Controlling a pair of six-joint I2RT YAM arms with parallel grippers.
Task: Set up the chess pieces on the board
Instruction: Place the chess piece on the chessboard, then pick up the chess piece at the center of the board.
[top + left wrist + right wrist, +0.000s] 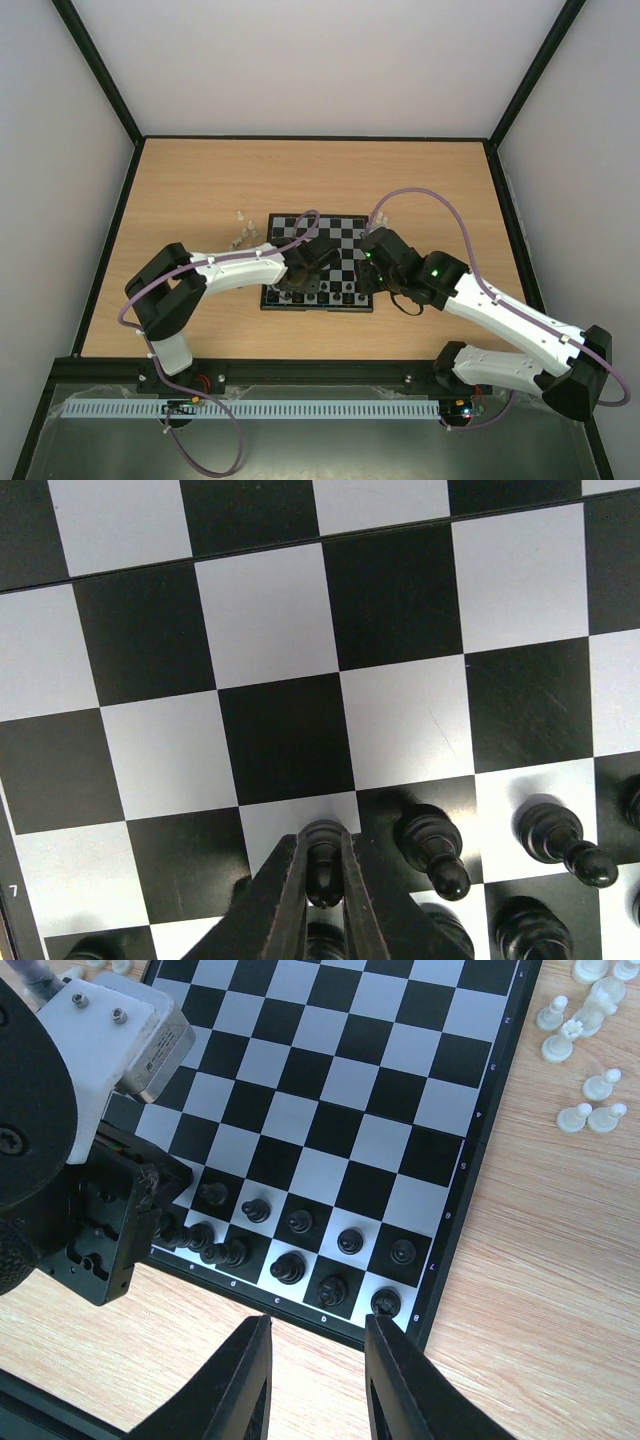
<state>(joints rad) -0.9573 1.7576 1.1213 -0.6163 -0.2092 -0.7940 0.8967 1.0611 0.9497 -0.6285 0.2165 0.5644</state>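
The board (340,232) lies mid-table, with black pieces (290,1266) standing in its two near rows. My left gripper (325,880) is shut on a black pawn (324,848), upright at a pale square beside two more black pawns (432,845). I cannot tell if it rests on the square. In the top view the left gripper (305,275) is over the board's near left part. My right gripper (315,1350) is open and empty above the wood just off the board's (345,1080) near edge. Whitish pieces (590,1100) lie loose on the table.
The left arm's wrist and gripper body (95,1150) cover the board's corner in the right wrist view. Several whitish pieces (240,232) stand on the wood left of the board. Black frame walls (110,220) bound the table.
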